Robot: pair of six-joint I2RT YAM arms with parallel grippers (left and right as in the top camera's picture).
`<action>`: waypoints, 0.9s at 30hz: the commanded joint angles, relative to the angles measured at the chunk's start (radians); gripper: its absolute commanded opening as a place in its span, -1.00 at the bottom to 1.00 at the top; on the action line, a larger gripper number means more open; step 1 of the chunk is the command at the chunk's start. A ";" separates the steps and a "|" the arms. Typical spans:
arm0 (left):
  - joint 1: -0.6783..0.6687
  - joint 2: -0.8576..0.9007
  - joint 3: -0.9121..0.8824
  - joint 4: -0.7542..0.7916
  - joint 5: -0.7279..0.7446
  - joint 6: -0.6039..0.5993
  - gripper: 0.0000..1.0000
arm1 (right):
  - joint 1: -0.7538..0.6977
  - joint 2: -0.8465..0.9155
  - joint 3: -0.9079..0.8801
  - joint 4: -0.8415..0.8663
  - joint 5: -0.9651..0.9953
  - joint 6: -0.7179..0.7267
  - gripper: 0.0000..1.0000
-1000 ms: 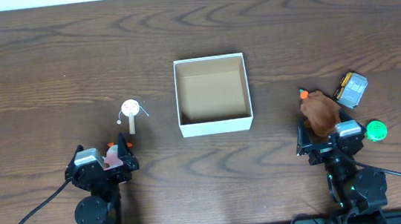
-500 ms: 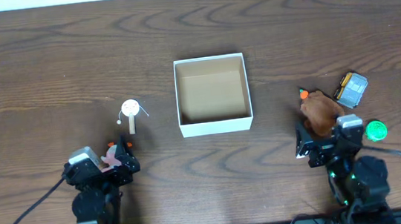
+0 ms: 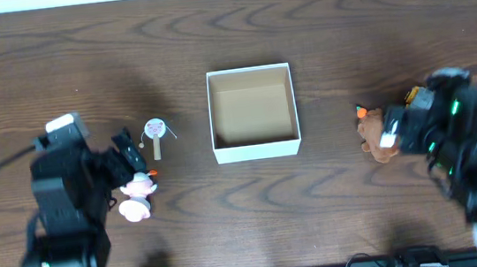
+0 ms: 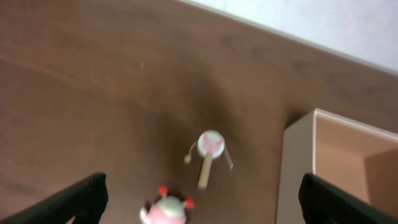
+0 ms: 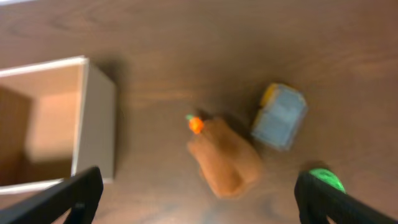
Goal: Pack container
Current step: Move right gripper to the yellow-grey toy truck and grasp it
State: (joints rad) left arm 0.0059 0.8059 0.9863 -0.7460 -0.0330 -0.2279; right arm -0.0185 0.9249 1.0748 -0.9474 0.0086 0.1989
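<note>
The container (image 3: 256, 152), a square white box with a brown inside, stands empty at the table's middle. It shows at the right of the left wrist view (image 4: 297, 168) and the left of the right wrist view (image 5: 99, 124). My left gripper (image 3: 126, 159) is open and empty above a pink toy (image 3: 136, 198), which also shows in the left wrist view (image 4: 166, 210) under the left gripper (image 4: 205, 199). A white drum-rattle (image 3: 155, 129) lies between it and the box. My right gripper (image 3: 389, 131) is open and empty above a brown toy (image 3: 372, 133).
In the right wrist view, a grey-blue toy car (image 5: 281, 117) lies right of the brown toy (image 5: 227, 155), and a green toy (image 5: 326, 179) sits by my right gripper (image 5: 199, 199). In the overhead view the right arm hides most of these. The drum-rattle (image 4: 209, 144) is apart from the box.
Both arms have risen from the front edge and moved farther over the table. The pink toy now lies uncovered. The right arm now covers the car and green toy.
</note>
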 commanded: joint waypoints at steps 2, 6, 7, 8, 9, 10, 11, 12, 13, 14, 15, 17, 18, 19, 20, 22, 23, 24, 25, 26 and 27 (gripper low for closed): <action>0.006 0.175 0.177 -0.164 -0.004 0.029 0.96 | -0.144 0.245 0.257 -0.172 -0.002 0.051 0.99; 0.006 0.267 0.206 -0.214 -0.004 0.029 0.96 | -0.251 0.426 0.389 -0.228 -0.116 0.012 0.98; 0.006 0.282 0.206 -0.220 -0.004 0.029 0.96 | -0.267 0.457 0.393 -0.222 -0.113 0.009 0.98; 0.006 0.294 0.206 -0.225 -0.004 0.029 0.96 | -0.279 0.486 0.391 -0.211 -0.108 -0.001 0.98; 0.006 0.304 0.206 -0.229 -0.004 0.029 0.96 | -0.289 0.515 0.388 -0.204 -0.101 -0.006 0.99; 0.006 0.313 0.206 -0.231 -0.004 0.029 0.96 | -0.295 0.542 0.388 -0.200 -0.089 -0.006 0.99; 0.006 0.318 0.206 -0.231 -0.004 0.029 0.96 | -0.299 0.573 0.388 -0.196 -0.080 -0.006 0.99; 0.006 0.321 0.206 -0.230 -0.004 0.028 0.96 | -0.299 0.602 0.388 -0.193 -0.071 -0.006 0.98; 0.006 0.322 0.206 -0.228 -0.004 0.028 0.96 | -0.299 0.630 0.388 -0.192 -0.056 -0.006 0.99; 0.006 0.322 0.206 -0.227 -0.004 0.028 0.96 | -0.299 0.658 0.388 -0.188 -0.036 -0.005 0.98; 0.006 0.322 0.206 -0.225 -0.004 0.029 0.96 | -0.299 0.682 0.388 -0.185 -0.024 -0.005 0.98; 0.006 0.322 0.206 -0.225 -0.004 0.029 0.96 | -0.299 0.733 0.388 -0.172 -0.008 -0.005 0.98; 0.006 0.322 0.206 -0.225 -0.004 0.029 0.96 | -0.299 0.758 0.386 -0.163 -0.008 -0.005 0.98; 0.006 0.322 0.206 -0.225 -0.004 0.029 0.96 | -0.299 0.779 0.385 -0.151 -0.008 -0.006 0.99; 0.006 0.322 0.206 -0.224 -0.004 0.029 0.96 | -0.299 0.803 0.381 -0.138 -0.008 -0.006 0.99; 0.006 0.322 0.206 -0.220 -0.004 0.029 0.96 | -0.299 0.849 0.377 -0.117 -0.008 -0.006 0.98; 0.006 0.322 0.206 -0.218 -0.004 0.029 0.96 | -0.299 0.872 0.375 -0.107 -0.008 -0.006 0.98; 0.006 0.322 0.206 -0.217 -0.004 0.029 0.96 | -0.299 0.892 0.374 -0.099 -0.008 -0.006 0.98; 0.006 0.322 0.206 -0.216 -0.004 0.029 0.96 | -0.299 0.913 0.374 -0.090 -0.008 -0.006 0.98; 0.006 0.322 0.206 -0.214 -0.004 0.029 0.96 | -0.299 0.933 0.374 -0.081 -0.008 -0.006 0.99; 0.006 0.322 0.206 -0.213 -0.004 0.029 0.96 | -0.299 0.950 0.374 -0.074 -0.008 -0.006 0.99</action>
State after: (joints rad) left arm 0.0059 1.1297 1.1736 -0.9619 -0.0330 -0.2089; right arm -0.3115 1.8317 1.4502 -1.0328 -0.0120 0.2024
